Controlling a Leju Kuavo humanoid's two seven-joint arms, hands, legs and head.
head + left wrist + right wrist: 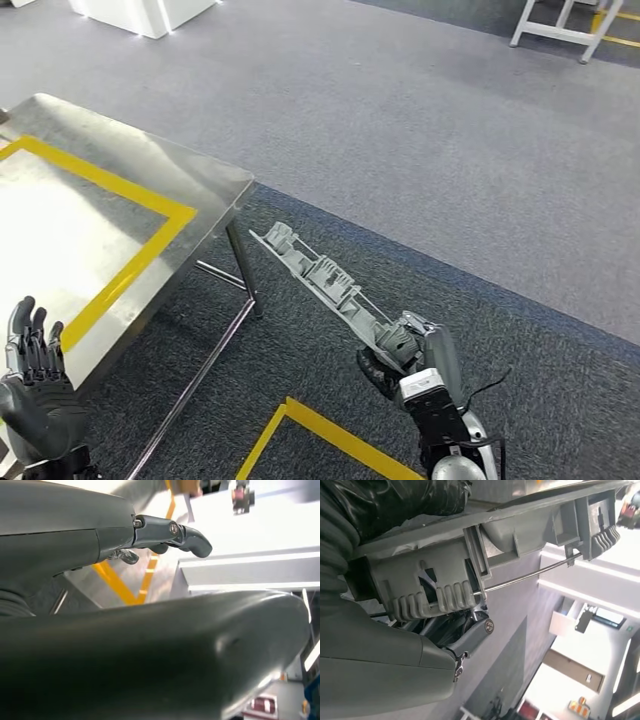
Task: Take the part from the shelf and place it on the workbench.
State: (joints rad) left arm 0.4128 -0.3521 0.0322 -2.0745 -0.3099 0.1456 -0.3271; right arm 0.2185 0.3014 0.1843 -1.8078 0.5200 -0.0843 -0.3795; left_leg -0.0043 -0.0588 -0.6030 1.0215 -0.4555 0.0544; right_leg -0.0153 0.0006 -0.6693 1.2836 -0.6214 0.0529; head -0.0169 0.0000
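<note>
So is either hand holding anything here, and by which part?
The right hand holds the long grey part by its near end; the rest juts out toward the workbench. The left hand holds nothing.

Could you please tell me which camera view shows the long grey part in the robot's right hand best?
The head view: it shows the whole grey part, held at one end by the right hand, reaching toward the workbench. The right wrist view shows its ribbed clips and thin rod up close.

You're looking at a workshop or factory test floor: a steel workbench (128, 190) marked with yellow tape (113, 185), grey industrial carpet (423, 120), and yellow floor lines (332, 432) nearby.
</note>
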